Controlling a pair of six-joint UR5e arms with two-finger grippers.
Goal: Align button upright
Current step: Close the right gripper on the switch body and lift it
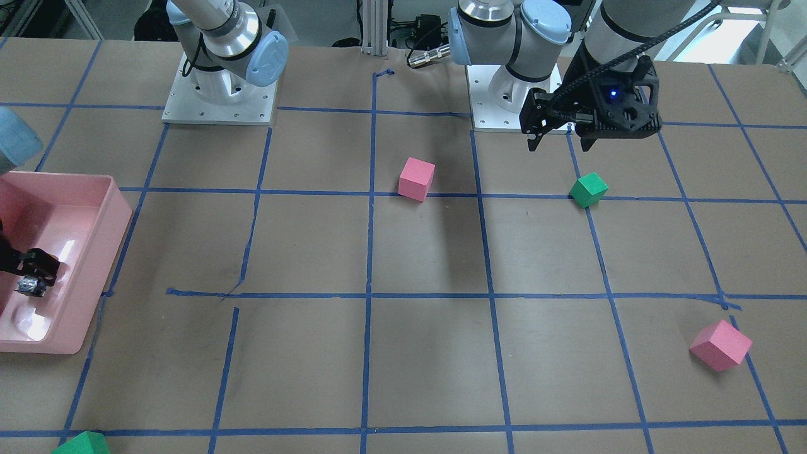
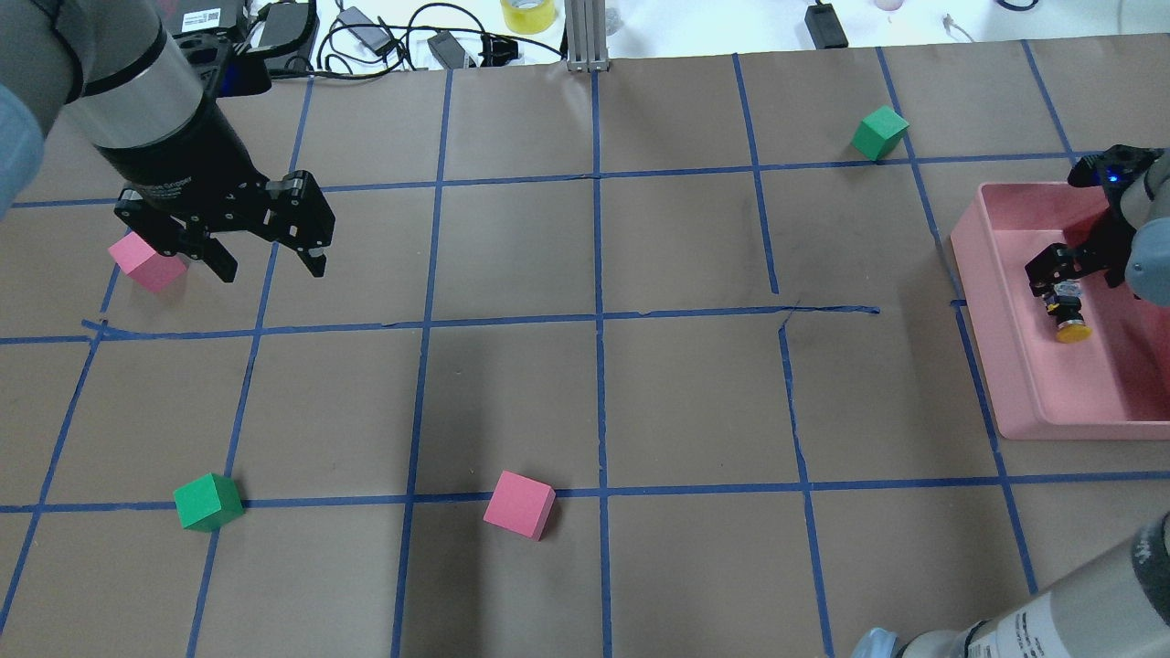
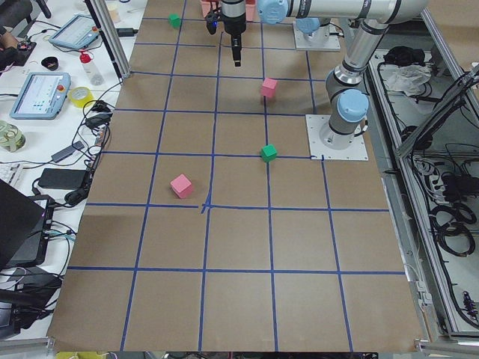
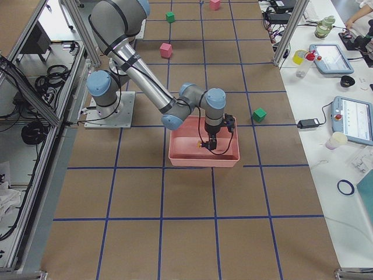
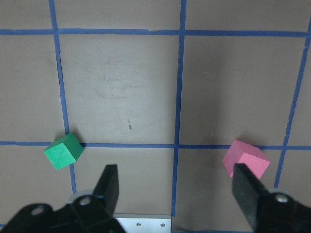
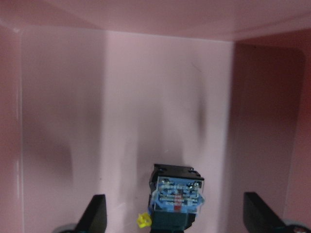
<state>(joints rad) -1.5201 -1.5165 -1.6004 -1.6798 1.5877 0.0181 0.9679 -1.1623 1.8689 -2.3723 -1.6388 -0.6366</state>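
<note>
Right end effector [image 6: 176, 213] is down inside the pink tray [image 2: 992, 347], fingers [image 6: 97, 218] spread wide and gripping nothing. The button [image 2: 1066, 318] sits between them, roughly centred, touching neither finger. The wrist view shows its blue terminal base facing up at the palm, and the overhead shows the yellow cap sticking out sideways past the fingertips. We read that as tipped over rather than upright, but we can't tell the exact tilt.

Left end effector [image 2: 271, 270] hangs open and empty above the desk, well away from the tray. A pink cube [image 5: 245, 160] lies just past one fingertip and a green cube [image 5: 62, 150] off to the other side. Neither matters here.

Handling, our judgement:
- It's small, light and rigid, so low grip force should do.
- The round cap looks smooth. We expect it to roll or squirt out if pinched, so we avoid it.
- The terminal end looks like the delicate part, so we keep the fingers off the blue base.
- The best hold is on the flat sides of the black body, mid-length between cap and base.
- The tray floor looks slick, so the part may skate if one finger lands first. We close centred.
- The tray wall is close outside one finger in the wrist view, which limits room to rotate.
</note>
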